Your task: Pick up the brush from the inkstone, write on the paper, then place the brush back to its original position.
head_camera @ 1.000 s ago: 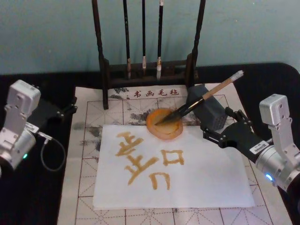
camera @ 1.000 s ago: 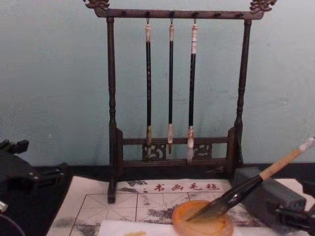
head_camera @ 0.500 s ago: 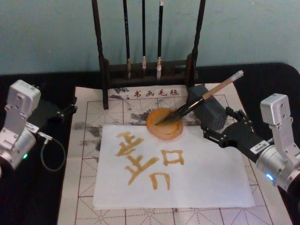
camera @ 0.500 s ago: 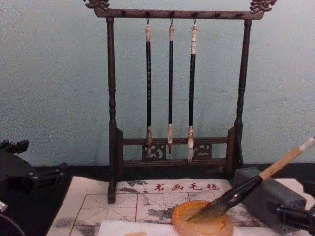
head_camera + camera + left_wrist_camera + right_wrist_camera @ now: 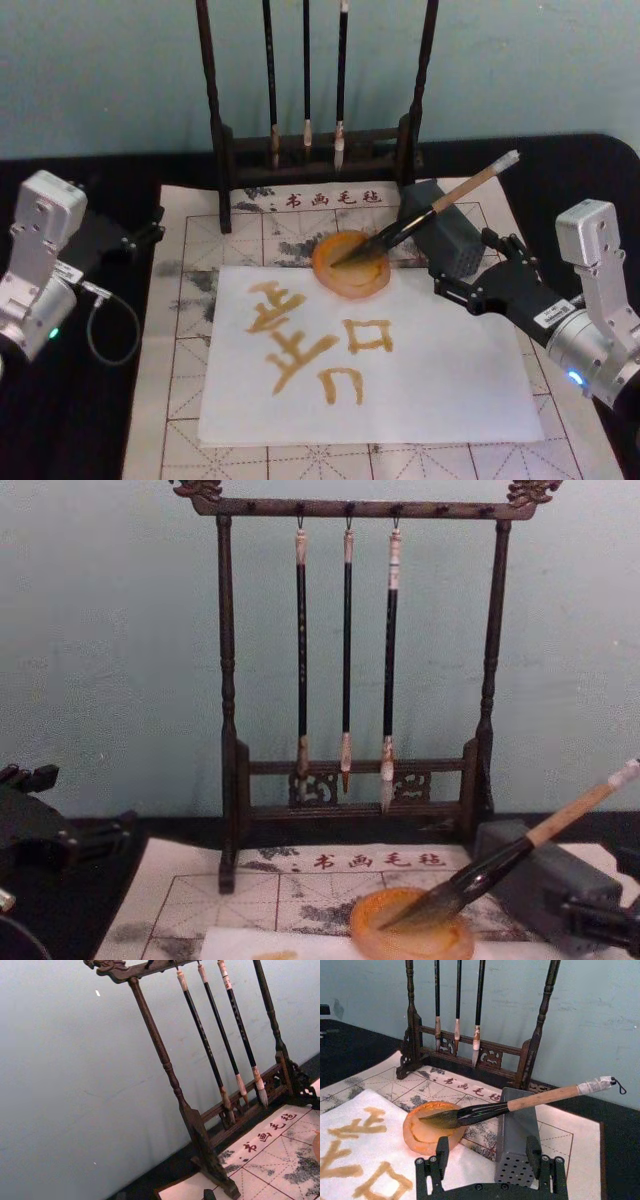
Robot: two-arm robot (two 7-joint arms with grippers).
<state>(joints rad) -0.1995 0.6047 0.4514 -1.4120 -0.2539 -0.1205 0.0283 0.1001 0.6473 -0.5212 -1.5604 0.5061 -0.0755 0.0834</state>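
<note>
The brush (image 5: 441,204) lies slanted with its dark tuft in the orange inkstone (image 5: 326,272) and its tan handle propped on a grey block (image 5: 452,243). The white paper (image 5: 440,380) in front of the inkstone carries ochre written characters. My right gripper (image 5: 463,264) is open, low over the paper's right edge, just short of the block; its fingers are apart from the brush. From the right wrist, the brush (image 5: 520,1102) crosses above the open right gripper (image 5: 488,1152), with the inkstone (image 5: 417,1136) ahead. My left gripper (image 5: 145,228) is parked open at the mat's left edge.
A dark wooden rack (image 5: 221,130) with three thin hanging brushes (image 5: 306,70) stands behind the inkstone. A cream felt mat (image 5: 190,250) with red grid lines lies under the paper. A grey cable (image 5: 100,330) loops by the left arm.
</note>
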